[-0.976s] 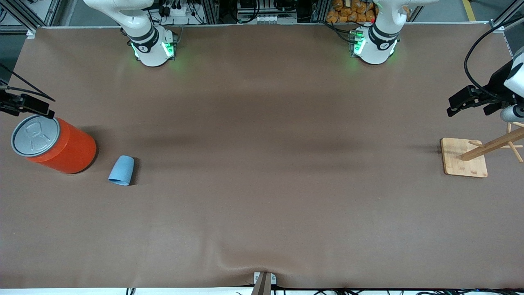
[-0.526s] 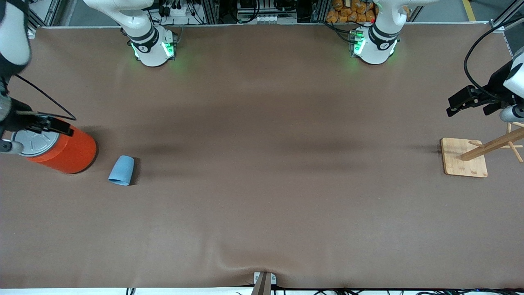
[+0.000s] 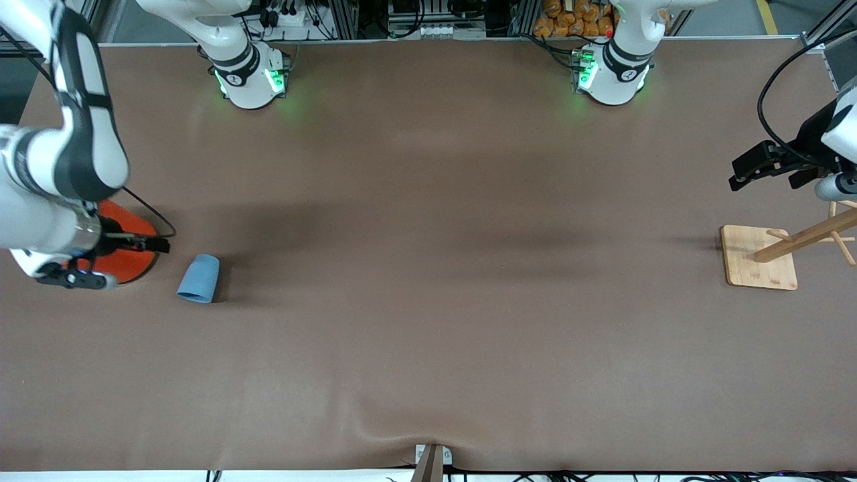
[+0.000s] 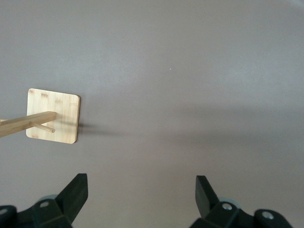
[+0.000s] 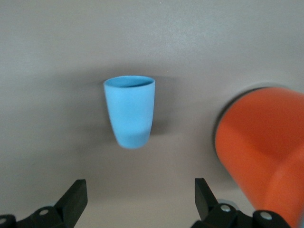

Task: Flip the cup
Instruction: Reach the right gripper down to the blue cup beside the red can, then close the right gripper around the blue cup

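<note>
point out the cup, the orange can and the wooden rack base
cup (image 3: 199, 278), front view, middle of its side wall
orange can (image 5: 259, 137), right wrist view, its side
wooden rack base (image 4: 53, 116), left wrist view, flat board

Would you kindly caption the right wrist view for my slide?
Open right gripper above the table, facing the blue cup beside the orange can.

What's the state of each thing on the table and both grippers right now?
cup: upside down on the table, untouched, beside the can.
orange can: on the table, mostly hidden under the right arm.
wooden rack: upright at the left arm's end.
right gripper: open, empty, over the can.
left gripper: open, empty, waiting near the rack.
</note>
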`<state>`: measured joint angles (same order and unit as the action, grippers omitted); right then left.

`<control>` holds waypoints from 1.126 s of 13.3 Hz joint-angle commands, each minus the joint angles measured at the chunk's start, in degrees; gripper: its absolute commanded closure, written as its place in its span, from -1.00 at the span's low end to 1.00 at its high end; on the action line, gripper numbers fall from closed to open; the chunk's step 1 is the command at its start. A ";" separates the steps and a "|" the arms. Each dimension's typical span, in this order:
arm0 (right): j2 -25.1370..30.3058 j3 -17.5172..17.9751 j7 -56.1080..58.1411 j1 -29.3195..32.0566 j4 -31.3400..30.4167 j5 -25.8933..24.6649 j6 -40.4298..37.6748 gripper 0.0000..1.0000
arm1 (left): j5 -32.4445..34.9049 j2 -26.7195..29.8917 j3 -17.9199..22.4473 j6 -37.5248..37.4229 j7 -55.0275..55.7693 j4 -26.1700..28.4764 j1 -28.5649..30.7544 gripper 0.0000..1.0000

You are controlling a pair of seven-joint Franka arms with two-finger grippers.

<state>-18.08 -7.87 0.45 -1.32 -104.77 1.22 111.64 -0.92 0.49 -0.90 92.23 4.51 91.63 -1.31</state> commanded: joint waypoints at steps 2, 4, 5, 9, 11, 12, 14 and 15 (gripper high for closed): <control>-4.94 0.66 0.69 -1.13 0.35 0.88 5.15 -1.00 | -0.93 -0.22 -0.16 -0.82 -1.00 -0.75 0.25 -1.00; -6.00 0.66 0.69 -2.46 -1.74 0.97 9.27 -1.00 | -1.01 -0.22 -0.16 -0.82 -1.00 -0.67 0.34 -1.00; -6.09 0.66 0.78 -3.07 -4.02 0.97 12.77 -1.00 | -1.01 -0.31 -0.16 -0.82 -1.00 -0.66 0.25 -1.00; -8.55 0.66 3.92 -3.52 -10.46 0.97 23.52 -1.00 | -1.01 -0.49 -0.16 -0.82 -1.00 -0.66 0.25 -1.00; -10.22 0.66 9.20 -2.03 -10.20 0.97 25.28 -1.00 | -1.01 -0.49 -0.16 -0.82 -1.08 -0.66 0.25 -1.00; -10.75 0.66 10.26 -1.59 -10.20 0.97 26.25 -1.00 | -1.10 -0.49 -0.16 -0.82 -1.00 -0.66 0.34 -1.00; -11.28 0.66 10.36 -1.58 -10.02 0.97 26.78 -1.00 | -1.10 -0.49 -0.16 -0.82 -1.09 -0.66 0.34 -1.00; -11.37 0.66 10.36 -1.58 -9.93 0.97 27.48 -1.00 | -1.10 -0.49 -0.16 -0.82 -1.09 -0.66 0.34 -1.00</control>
<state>-29.38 -7.55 9.47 -3.27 -114.69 1.52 137.92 -0.92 0.32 -0.96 92.14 4.51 91.68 -1.35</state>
